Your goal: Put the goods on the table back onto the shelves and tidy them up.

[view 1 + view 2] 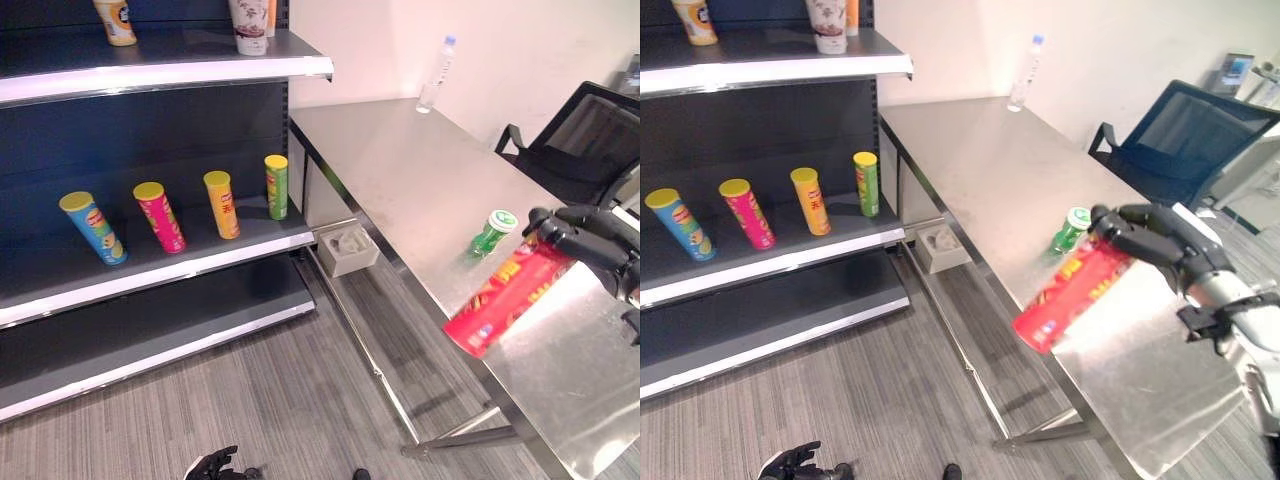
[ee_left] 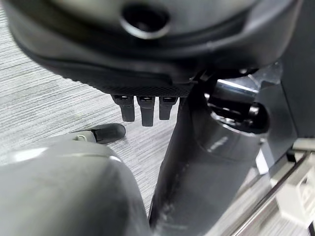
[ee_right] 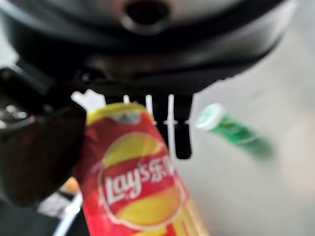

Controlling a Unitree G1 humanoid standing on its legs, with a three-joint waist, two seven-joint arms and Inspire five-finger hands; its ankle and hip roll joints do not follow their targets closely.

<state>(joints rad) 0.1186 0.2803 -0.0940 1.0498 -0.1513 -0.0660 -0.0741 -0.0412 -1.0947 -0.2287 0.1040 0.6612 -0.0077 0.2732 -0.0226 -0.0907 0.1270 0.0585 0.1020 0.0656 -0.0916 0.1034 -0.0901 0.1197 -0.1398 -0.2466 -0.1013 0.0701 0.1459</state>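
At the table's near right end, right hand (image 1: 1150, 235) has its fingers curled round the upper end of a red chip can (image 1: 1072, 296); the can is held tilted, lower end jutting out past the table's front edge, above the floor. In the right wrist view the can (image 3: 135, 182) sits clamped between thumb and fingers.

Just beside the hand, a green container (image 1: 493, 232) with a white lid stands on the steel table (image 1: 420, 170). A clear water bottle (image 1: 436, 75) stands at the table's far end, by the wall. A dark office chair (image 1: 1175, 135) sits behind the table.

Shelf unit to the left: middle shelf (image 1: 150, 265) carries four cans in a row, all upright, apart from one another: blue can (image 1: 94, 228), pink can (image 1: 159, 217), yellow can (image 1: 222, 204), green-and-yellow can (image 1: 276, 186). More containers stand on the top shelf (image 1: 170, 65). A pale tray (image 1: 347, 248) sits on the floor-level frame between shelf and table.

Left hand (image 1: 213, 465) hangs low near the floor, fingers open, nothing in it.
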